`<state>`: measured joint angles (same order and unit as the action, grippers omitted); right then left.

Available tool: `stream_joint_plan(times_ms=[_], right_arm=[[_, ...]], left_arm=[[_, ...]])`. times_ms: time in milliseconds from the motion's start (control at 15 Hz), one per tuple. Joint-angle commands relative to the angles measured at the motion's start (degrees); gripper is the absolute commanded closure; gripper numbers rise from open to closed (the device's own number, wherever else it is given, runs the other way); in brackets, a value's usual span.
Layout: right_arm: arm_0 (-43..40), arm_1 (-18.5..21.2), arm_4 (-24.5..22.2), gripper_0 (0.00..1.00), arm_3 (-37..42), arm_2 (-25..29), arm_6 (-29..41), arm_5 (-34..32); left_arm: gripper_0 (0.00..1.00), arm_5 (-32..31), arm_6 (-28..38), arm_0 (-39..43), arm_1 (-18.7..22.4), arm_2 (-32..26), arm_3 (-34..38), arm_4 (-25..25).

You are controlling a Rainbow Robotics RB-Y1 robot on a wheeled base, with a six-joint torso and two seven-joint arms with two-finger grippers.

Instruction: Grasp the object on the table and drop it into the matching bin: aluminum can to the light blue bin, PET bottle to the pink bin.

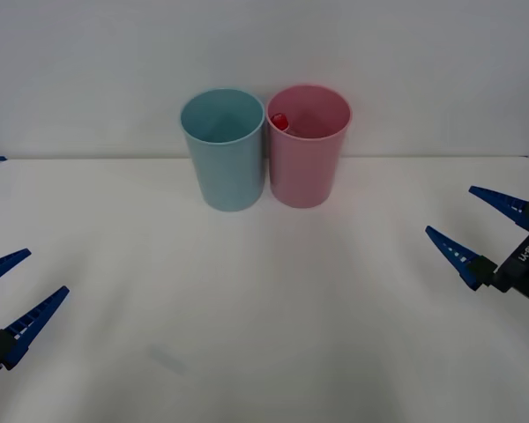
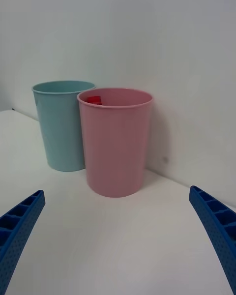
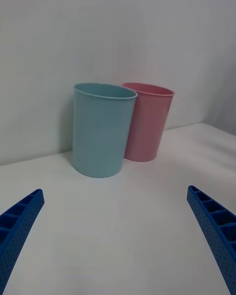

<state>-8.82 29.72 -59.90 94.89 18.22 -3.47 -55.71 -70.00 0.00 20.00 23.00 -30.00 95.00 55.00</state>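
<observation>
Right claw (image 1: 473, 231): fingers spread wide, nothing between them, hovering over the desk's (image 1: 264, 335) right edge, well apart from the bins. Left claw (image 1: 9, 295): likewise agape and empty, at the desk's near left corner. Desk: plain white. Pink bin (image 1: 308, 150): upright at the back of the desk, just beside the blue bin (image 1: 224, 152) on its right. Bottle (image 1: 280, 122): inside the pink bin, its red cap showing just below the rim on the side nearest the blue bin.
</observation>
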Motion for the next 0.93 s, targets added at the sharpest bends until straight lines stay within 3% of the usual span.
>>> stream_joint_plan(times_ms=[67,600,933], right_arm=[[-4.37,-0.10,1.71,0.00,0.38,2.87,0.84,-4.23],[-17.38,-0.10,6.46,0.00,1.26,8.50,1.10,-12.23],[-17.90,-0.10,6.37,0.00,1.52,8.59,0.57,-12.58]], left_arm=[[0.00,0.00,0.00,0.00,0.00,0.00,0.00,0.00],[0.00,0.00,0.00,0.00,0.00,0.00,0.00,0.00],[0.00,0.00,0.00,0.00,0.00,0.00,0.00,0.00]])
